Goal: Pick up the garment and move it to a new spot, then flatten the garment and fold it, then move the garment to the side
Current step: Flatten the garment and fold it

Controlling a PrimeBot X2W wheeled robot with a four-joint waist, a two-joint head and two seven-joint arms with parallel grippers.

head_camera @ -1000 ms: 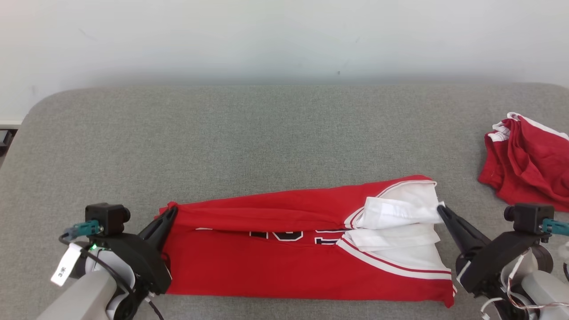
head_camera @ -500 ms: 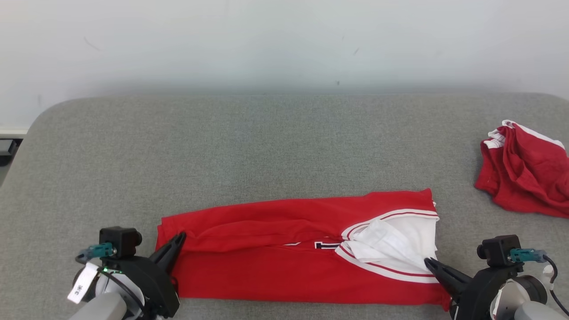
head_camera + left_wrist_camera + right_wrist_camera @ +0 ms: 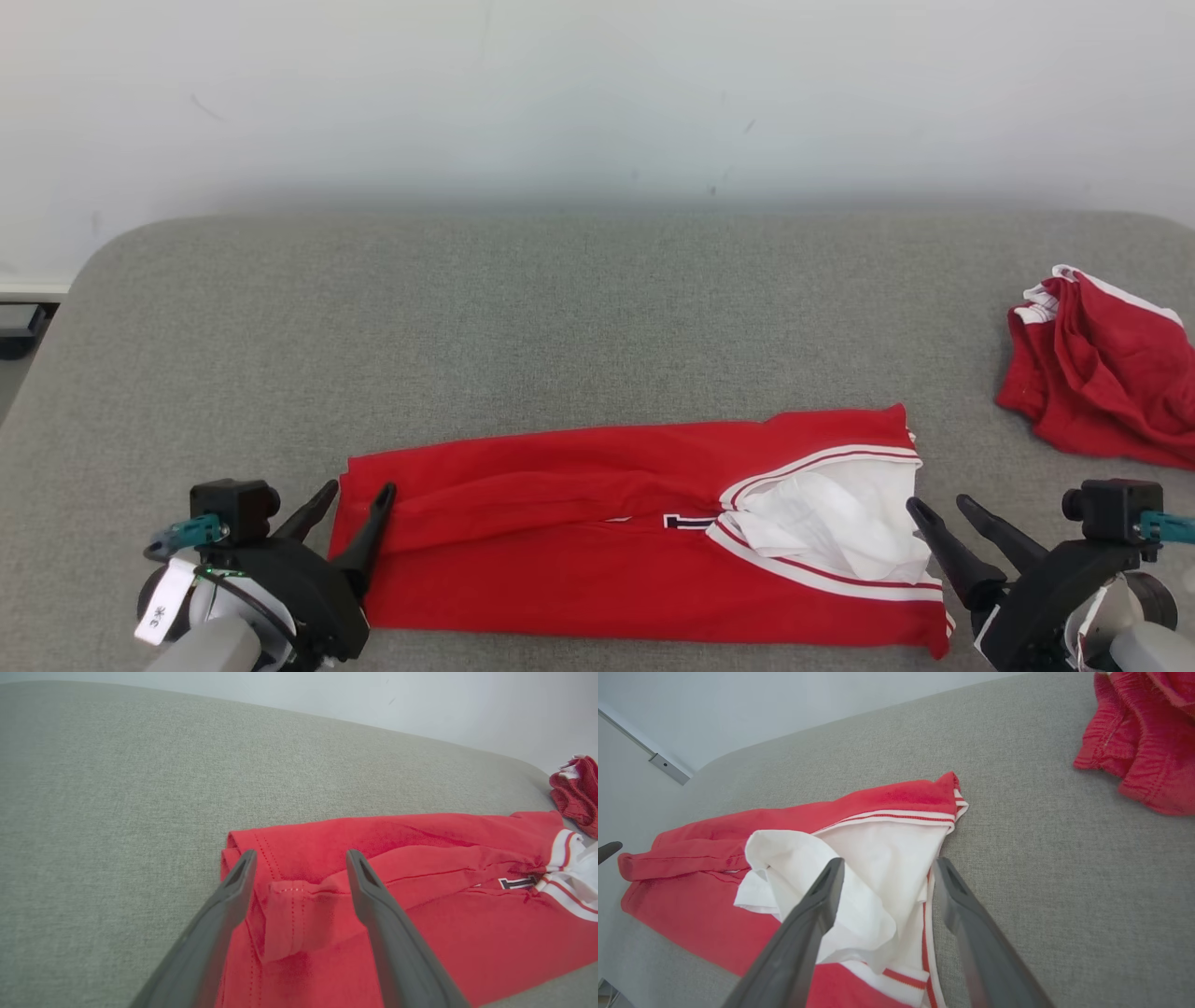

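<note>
Far left, down at the near edge of the grey padded table [image 3: 560, 308], the left gripper [image 3: 358, 488] sits low with its fingers [image 3: 210, 933] spread well apart, nothing pinched between them. In the left wrist view they straddle the hemmed corner of the garment [image 3: 579, 560]: one finger along the cloth's left edge, the other over the red fabric further in. Whether the tips press the cloth, I cannot tell. A white tag [image 3: 157, 609] hangs off that wrist.

Moving across: the garment, a red jersey, lies on the table in a long band, folded lengthwise, running from one gripper to the other close to the near edge. A soft ridge of red cloth runs along its middle, and a bit of dark lettering [image 3: 686, 521] peeks from under that fold. Toward the right end the red gives way to white fabric [image 3: 831, 523], a little rumpled and bordered by white-and-red striped trim.

And here is the right gripper [image 3: 938, 503], just beside that white end, fingers [image 3: 798, 938] also wide apart and holding nothing — in the right wrist view one hangs over the white cloth, the other over bare grey table just off the striped edge.

Far right, well apart from the jersey, a second red piece of clothing [image 3: 1102, 373] lies crumpled near the table's edge. A pale wall [image 3: 597, 93] stands behind it all.
</note>
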